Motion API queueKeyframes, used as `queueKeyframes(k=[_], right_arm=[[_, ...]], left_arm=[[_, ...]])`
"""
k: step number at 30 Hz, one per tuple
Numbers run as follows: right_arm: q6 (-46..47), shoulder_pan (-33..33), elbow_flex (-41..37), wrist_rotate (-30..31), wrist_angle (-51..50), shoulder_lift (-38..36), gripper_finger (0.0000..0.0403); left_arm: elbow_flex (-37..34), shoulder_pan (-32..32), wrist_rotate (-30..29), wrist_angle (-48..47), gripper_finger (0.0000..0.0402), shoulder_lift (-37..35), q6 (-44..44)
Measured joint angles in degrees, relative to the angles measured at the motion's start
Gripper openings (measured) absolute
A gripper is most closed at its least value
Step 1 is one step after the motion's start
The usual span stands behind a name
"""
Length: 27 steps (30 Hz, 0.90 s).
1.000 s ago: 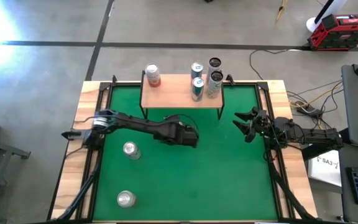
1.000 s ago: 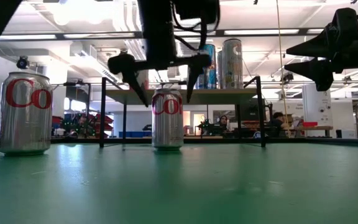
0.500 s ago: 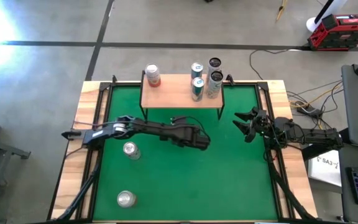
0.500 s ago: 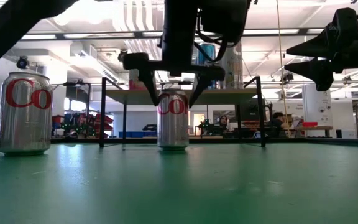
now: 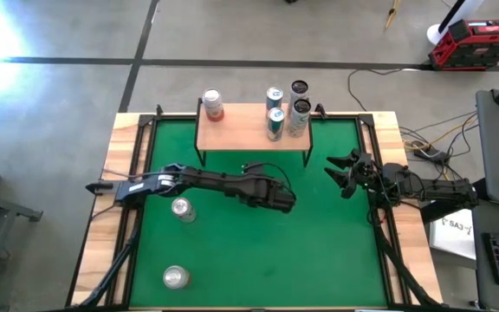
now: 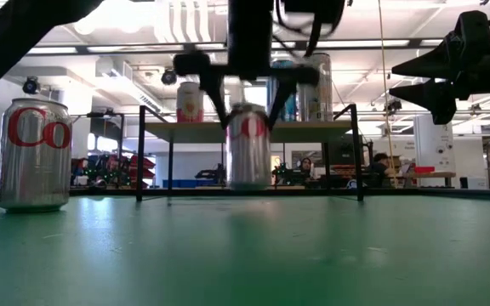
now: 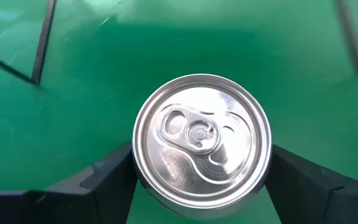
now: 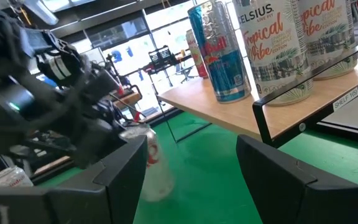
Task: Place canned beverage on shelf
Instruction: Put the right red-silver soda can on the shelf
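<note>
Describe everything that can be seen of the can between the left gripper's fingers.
The can is silver metal with red lettering and an unopened pull-tab lid. It stands upright, in front of the shelf, near the mat's middle. The left gripper is shut on it, a dark finger against each side, and its base appears just off the mat.

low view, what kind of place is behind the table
Probably a robotics lab or workshop. Beyond the green table and the shelf there are ceiling strip lights, workbenches with equipment, and a person seated at a desk.
</note>
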Motion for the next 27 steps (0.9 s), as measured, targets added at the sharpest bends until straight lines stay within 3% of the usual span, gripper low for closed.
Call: queueKeyframes(k=[7, 14, 19, 27], right_arm=[[0.0, 0.0, 0.0, 0.0, 0.0, 0.0, 0.0238], [0.0, 0.0, 0.0, 0.0, 0.0, 0.0, 0.0238], [0.0, 0.0, 0.0, 0.0, 0.0, 0.0, 0.0238], [0.0, 0.0, 0.0, 0.0, 0.0, 0.0, 0.0238]], left_arm=[[2.6, -1.1, -2.6, -0.2, 0.0281, -4.3, 8.9], [2.6, 0.1, -2.7, -0.3, 0.0281, -11.3, 25.1], [2.4, 1.7, -2.6, -0.3, 0.03, -15.4, 28.5], [2.4, 6.3, -1.7, -0.3, 0.0288, -18.6, 36.2]])
